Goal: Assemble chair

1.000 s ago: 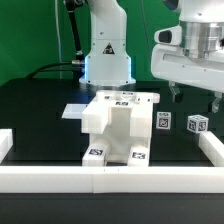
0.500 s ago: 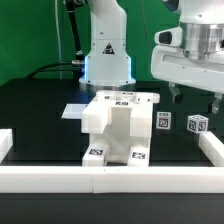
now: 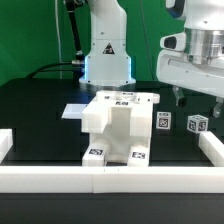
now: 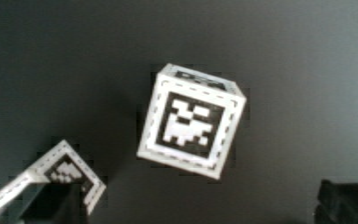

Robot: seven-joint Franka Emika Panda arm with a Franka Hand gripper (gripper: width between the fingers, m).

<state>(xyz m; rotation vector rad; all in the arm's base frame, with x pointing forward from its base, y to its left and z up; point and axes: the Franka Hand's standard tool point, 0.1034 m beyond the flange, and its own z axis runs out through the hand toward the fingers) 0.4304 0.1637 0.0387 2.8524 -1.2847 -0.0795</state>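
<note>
Compared with one second ago, the gripper [image 3: 200, 101] has moved a little toward the exterior view's right and slightly lower. Its opening has not changed, and none of the white parts has moved. The gripper is wide open, its two fingers well apart, with nothing between them. It hangs above the black table [image 3: 40, 100] and touches no part. A low white wall [image 3: 110, 178] runs along the front and both sides of the table and makes a shallow pen, but the two small blocks lie behind it, not inside. The large joined piece [image 3: 118, 125] stands upright, lower than the gripper and off to its side toward the exterior view's left. The first small block [image 3: 163, 122] sits close by this piece; whether they touch I cannot tell. The second small block [image 3: 197, 124] sits almost straight under the gripper. The wrist view shows one tagged block [image 4: 197, 120] below the gripper and another tagged block [image 4: 60, 172] near one finger; which is which I cannot tell.
</note>
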